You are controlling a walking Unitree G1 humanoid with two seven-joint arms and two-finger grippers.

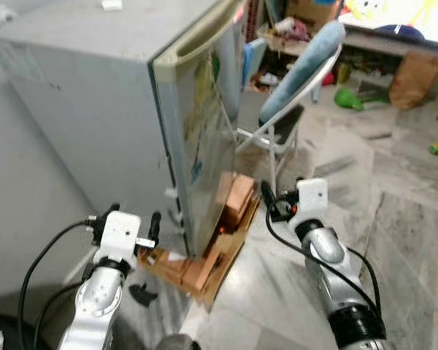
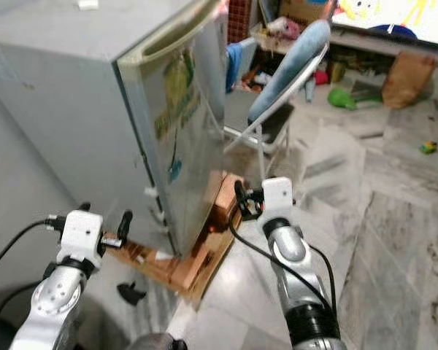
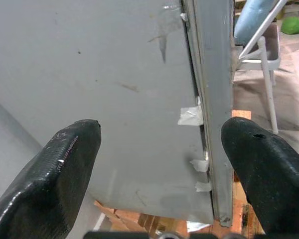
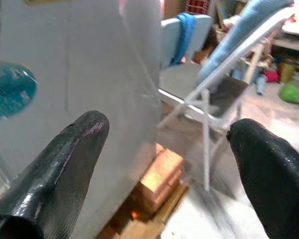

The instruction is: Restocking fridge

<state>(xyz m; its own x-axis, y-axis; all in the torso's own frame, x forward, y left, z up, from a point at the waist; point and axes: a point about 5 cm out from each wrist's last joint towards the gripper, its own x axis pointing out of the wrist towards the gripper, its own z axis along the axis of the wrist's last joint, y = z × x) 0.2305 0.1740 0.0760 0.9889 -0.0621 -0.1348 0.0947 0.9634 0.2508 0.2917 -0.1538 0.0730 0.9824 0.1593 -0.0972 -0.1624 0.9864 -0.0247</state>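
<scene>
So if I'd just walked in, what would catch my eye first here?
Probably the grey fridge, door closed, standing on bricks and board. Both open end effectors, left and right, hover low near its door edge. Behind it stands a folding chair draped with a blue towel.

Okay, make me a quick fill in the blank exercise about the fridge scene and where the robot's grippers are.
1. The fridge door is ____.
2. The fridge stands on a platform of wood and ____.
3. The folding chair beside the fridge has a ____ cushion over its back.
4. The left gripper and the right gripper both have their fingers ____.

Missing words: closed; bricks; blue; open
</scene>
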